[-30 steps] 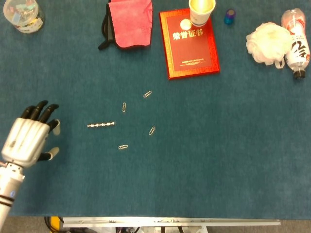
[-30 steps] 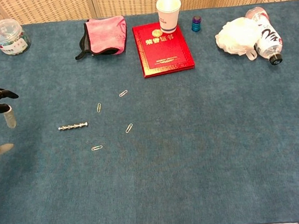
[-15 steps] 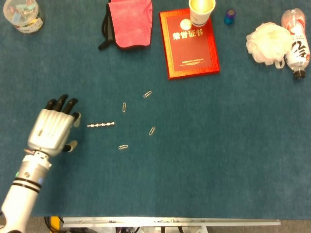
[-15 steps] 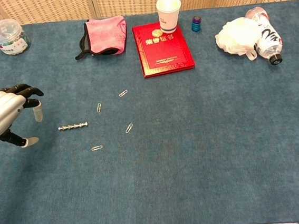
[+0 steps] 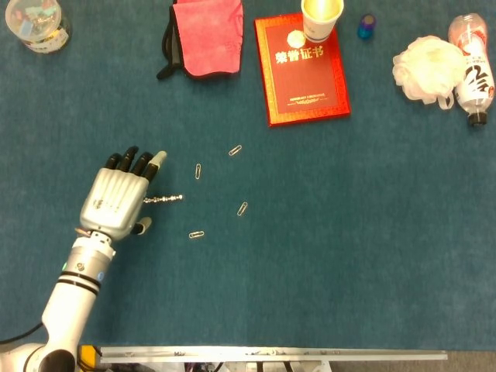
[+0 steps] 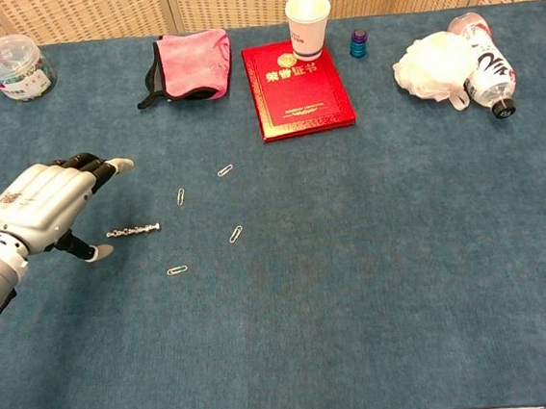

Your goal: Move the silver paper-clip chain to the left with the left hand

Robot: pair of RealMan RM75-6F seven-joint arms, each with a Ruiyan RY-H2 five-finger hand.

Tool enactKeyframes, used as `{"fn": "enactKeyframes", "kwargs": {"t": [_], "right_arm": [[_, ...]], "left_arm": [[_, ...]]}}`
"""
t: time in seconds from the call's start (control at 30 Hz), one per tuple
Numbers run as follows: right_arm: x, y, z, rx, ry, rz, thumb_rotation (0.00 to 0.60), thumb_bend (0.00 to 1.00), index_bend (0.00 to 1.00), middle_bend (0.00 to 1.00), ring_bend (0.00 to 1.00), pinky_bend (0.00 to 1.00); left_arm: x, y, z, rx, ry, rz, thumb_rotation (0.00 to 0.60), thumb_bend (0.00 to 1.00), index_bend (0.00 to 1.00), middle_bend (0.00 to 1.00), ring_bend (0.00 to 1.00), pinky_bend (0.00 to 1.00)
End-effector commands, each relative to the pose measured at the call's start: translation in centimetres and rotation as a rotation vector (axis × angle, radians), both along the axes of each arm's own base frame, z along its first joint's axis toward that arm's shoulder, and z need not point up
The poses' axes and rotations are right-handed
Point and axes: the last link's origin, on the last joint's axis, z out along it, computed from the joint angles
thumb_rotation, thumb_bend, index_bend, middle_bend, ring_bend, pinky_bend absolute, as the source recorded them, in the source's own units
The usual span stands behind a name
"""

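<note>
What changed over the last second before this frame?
The left robot hand moved rightward across the table to the silver paper-clip chain, fingers apart, its palm now over the chain's left end; no grip is visible. The chain and the loose paper clips stayed put.

Left hand [image 5: 118, 201] hovers palm-down over the left end of the silver paper-clip chain [image 5: 167, 200], fingers spread, holding nothing. Four loose paper clips [image 5: 242, 208] lie around the chain on the blue counter [image 5: 349, 248]. Red certificate book [image 5: 301, 68] lies behind, cup [image 5: 322, 17] on it.
</note>
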Motion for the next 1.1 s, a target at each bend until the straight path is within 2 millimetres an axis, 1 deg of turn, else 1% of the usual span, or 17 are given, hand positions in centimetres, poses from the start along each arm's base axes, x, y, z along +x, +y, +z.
{"fn": "enactKeyframes", "kwargs": {"t": [0.03,0.2,0.43,0.8,1.1], "right_arm": [[-0.1,0.1,0.2,-0.007,-0.003,-0.002,0.6,0.97,0.49,0.43,0.37,0.44],[-0.3,0.1,0.4,-0.013,-0.007,-0.007,0.6,0.97,0.49,0.43,0.37,0.44],[-0.3,0.0,0.3,-0.011,-0.005,-0.01,0.6,0.97,0.49,0.43,0.37,0.44],[-0.3,0.0,0.4,-0.021,-0.007,-0.01,0.6,0.97,0.49,0.43,0.37,0.44],[-0.2,-0.1,0.3,-0.018,-0.005,-0.012,0.6,0.97,0.49,0.43,0.37,0.44]], "left_arm": [[0.3,0.3,-0.4,0.001,-0.003,-0.001,0.6,0.15,0.07,0.19,0.1,0.19],[0.8,0.8,-1.1,-0.004,-0.002,-0.006,0.6,0.15,0.07,0.19,0.1,0.19],[1.0,1.5,-1.6,0.005,0.008,0.004,0.6,0.15,0.07,0.18,0.1,0.19],[-0.1,2.3,-2.4,0.001,0.017,0.042,0.6,0.15,0.07,0.18,0.1,0.19],[-0.4,2.8,-2.8,0.005,0.023,0.059,0.6,0.15,0.07,0.18,0.1,0.19]]}}
